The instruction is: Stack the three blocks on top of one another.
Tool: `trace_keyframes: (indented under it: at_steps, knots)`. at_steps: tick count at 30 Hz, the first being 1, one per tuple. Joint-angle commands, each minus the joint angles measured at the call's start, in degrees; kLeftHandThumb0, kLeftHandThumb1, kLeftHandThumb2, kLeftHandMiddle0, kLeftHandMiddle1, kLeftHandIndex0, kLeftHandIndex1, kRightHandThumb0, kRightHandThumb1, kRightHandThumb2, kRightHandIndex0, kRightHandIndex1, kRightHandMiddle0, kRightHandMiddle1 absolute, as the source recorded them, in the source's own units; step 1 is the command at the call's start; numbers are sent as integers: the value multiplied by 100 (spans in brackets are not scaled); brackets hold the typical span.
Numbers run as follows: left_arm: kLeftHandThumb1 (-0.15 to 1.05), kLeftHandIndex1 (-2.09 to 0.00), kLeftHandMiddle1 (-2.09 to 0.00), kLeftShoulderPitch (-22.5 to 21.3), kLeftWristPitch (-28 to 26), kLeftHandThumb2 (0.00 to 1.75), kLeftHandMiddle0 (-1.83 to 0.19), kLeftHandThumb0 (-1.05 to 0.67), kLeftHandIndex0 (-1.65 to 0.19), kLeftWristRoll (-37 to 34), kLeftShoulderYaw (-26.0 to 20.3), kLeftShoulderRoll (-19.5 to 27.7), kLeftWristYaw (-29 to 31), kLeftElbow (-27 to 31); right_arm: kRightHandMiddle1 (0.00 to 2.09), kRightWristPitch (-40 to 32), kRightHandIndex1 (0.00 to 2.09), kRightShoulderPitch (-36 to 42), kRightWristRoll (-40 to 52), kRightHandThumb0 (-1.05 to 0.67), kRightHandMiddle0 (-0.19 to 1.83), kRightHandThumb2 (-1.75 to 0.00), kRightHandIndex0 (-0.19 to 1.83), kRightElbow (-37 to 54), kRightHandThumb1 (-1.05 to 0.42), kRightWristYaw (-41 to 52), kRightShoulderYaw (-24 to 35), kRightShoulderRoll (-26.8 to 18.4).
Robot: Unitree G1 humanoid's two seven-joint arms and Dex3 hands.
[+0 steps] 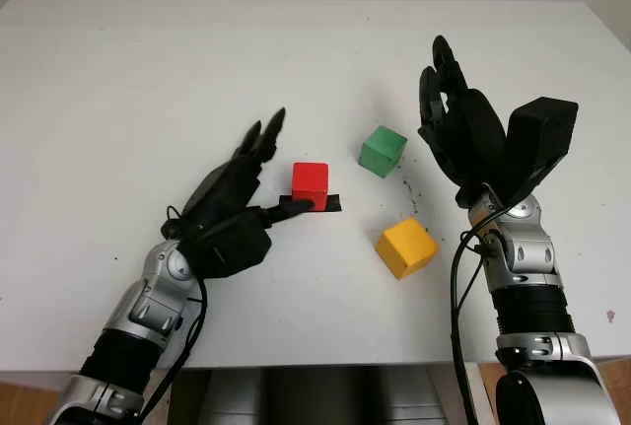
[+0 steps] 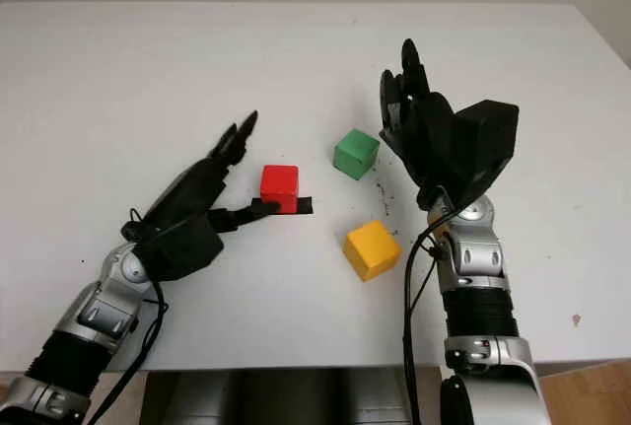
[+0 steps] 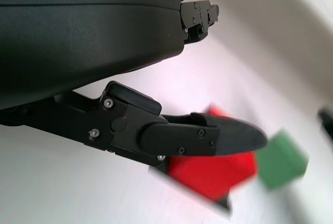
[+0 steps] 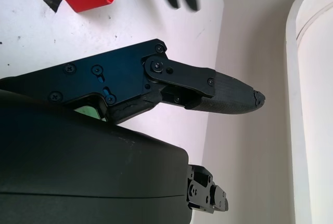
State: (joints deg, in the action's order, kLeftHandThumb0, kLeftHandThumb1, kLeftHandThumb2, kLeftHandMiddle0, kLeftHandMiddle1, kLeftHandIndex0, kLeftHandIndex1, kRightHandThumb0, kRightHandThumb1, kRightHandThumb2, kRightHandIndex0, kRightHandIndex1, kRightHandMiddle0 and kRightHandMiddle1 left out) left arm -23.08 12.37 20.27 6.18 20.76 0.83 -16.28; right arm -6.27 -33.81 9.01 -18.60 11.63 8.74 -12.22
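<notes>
Opening grasp: left hand (image 1: 258, 180), open, reaches red block (image 1: 310, 184), thumb at its base; needs to close. Right hand (image 1: 463, 134), open, waits at green block's (image 1: 382, 150) 3 o'clock; yellow block (image 1: 406, 247) untouched.

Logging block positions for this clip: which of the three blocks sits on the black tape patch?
The red block, beside the open left hand. The green block and yellow block sit on bare table nearer the right hand.
</notes>
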Motion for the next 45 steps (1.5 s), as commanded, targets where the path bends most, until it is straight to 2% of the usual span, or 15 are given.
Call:
trace_keyframes:
  at_steps: [1,3,5,8,14,17,22,26,32,36,39,41,43,45]
  knots:
    - [105,0,0,-25,158,67,19,-90,19,-268,-283,-23,-108,37,0,-3,0,5,7,-72,-19,-65,-19,128,-105,12,30,-75]
    - [105,0,0,-68,356,69,19,-87,19,-792,-549,-59,34,31,0,-24,0,-14,-4,-72,-19,-65,-19,171,-105,-2,35,-107]
    - [105,0,0,-48,165,70,19,-86,19,-1229,-799,-71,172,220,0,-9,0,-33,-9,-72,-19,-65,-19,180,-105,37,40,-169]
    - [105,-5,-3,-5,-21,67,15,-87,13,-1680,-1207,-196,22,435,0,3,0,-59,-24,-73,-19,-62,-19,205,-105,6,71,-228]
    - [105,-4,-4,8,-640,67,19,-89,16,-2144,-1646,-115,96,688,0,-60,0,-74,-159,-74,-19,-63,-19,353,-105,29,30,-447]
    - [105,-5,-2,-30,-683,67,19,-89,17,-2265,-1796,-86,161,566,0,-44,0,-42,-178,-72,-19,-61,-19,483,-105,221,28,-633]
    - [105,-1,0,-118,-807,64,19,-83,19,-2701,-2094,-38,413,259,6,144,3,117,-636,-72,-9,-18,-15,919,-103,167,-39,-969]
    - [105,0,0,-210,-882,65,19,-80,19,-2759,-2214,118,518,-19,8,321,6,146,-690,-62,-4,-6,-9,1238,-92,615,-48,-1405]
    - [105,0,0,-261,-878,63,19,-80,19,-2794,-2295,183,514,-160,17,166,11,223,-1617,-63,12,-3,2,2165,-84,1037,-382,-2279]
    - [105,0,0,-274,-941,63,19,-79,19,-2789,-2308,159,462,-126,18,451,11,242,-1933,-64,18,-4,5,2491,-81,1324,-491,-2647]
    - [105,0,-1,-299,-946,65,19,-78,19,-2756,-2287,146,410,-139,28,960,29,264,-2241,-62,39,-3,39,2629,-76,1442,-578,-2923]
    - [105,0,0,-326,-958,65,19,-77,19,-2772,-2280,137,400,-156,28,1085,41,297,-2493,-59,53,-4,51,2802,-72,1592,-662,-3126]
    - [105,0,0,-346,-968,65,19,-77,19,-2764,-2265,138,405,-172,17,1173,62,312,-2749,-59,61,-5,43,2984,-72,1821,-753,-3377]
    - [105,0,-1,-357,-1008,64,19,-77,19,-2743,-2244,140,408,-169,11,1187,64,326,-2909,-62,61,-6,31,3130,-74,2103,-824,-3601]
